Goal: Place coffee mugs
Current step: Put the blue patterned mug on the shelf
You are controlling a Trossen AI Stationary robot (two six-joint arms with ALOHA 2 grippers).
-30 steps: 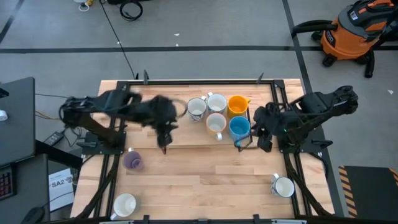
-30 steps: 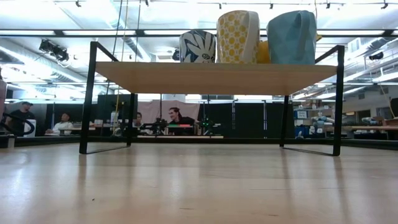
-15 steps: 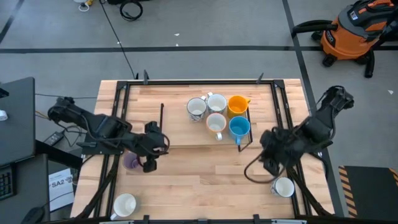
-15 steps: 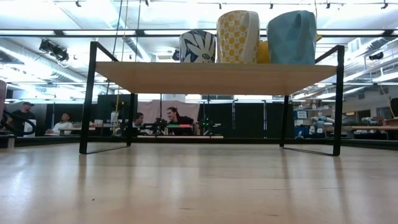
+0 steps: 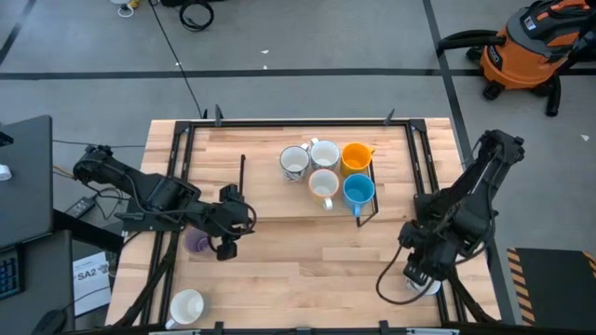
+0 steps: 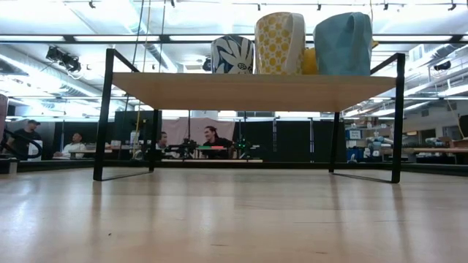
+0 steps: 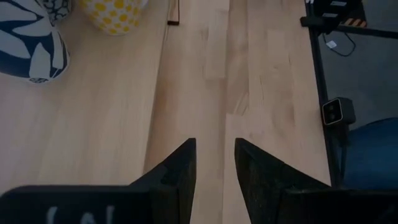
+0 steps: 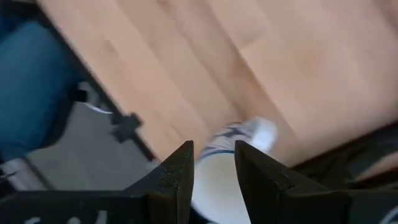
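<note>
High view shows five mugs clustered on the raised shelf, all apparently empty, with a purple mug beside the left gripper. Both grippers' fingers stand slightly parted, grasping nothing; the right gripper hovers over a white mug near the table's edge.

high: straight down, whole table | low: table-height, level | 2 wrists: close, downward | shared: tabletop

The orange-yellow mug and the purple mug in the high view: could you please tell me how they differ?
The orange-yellow ceramic mug stands on the raised wooden shelf among other mugs; the purple ceramic mug sits alone on the lower tabletop. The left gripper is right beside the purple mug; no gripper is near the orange-yellow one. Both stand upright.
</note>
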